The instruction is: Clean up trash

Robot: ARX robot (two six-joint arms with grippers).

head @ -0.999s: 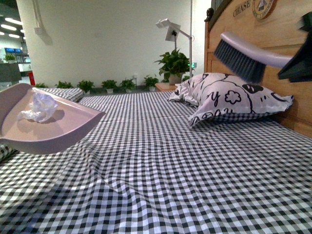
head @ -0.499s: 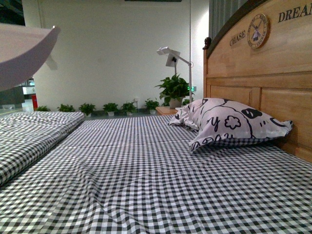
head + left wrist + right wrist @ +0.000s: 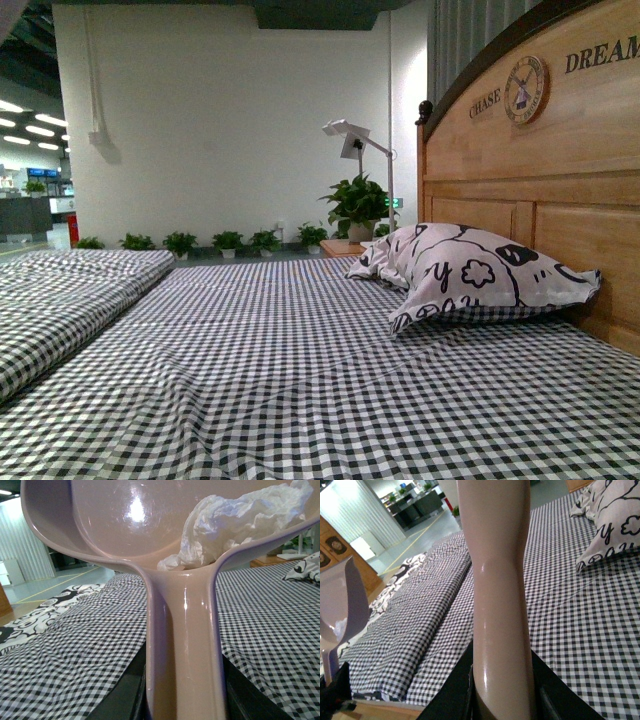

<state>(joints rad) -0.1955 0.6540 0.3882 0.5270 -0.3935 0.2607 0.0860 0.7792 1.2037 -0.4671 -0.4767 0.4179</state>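
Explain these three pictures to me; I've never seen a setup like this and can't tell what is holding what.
A two-armed robot stands at a bed covered by a checked sheet, with a patterned pillow by the headboard. The wide picture comes from a camera on its body; neither arm shows there. The other two come from wrist cameras. The left gripper is clamped on the handle of a beige dustpan carrying the trash, a crumpled white wad. The right gripper grips a pale handle; its far end is out of view.
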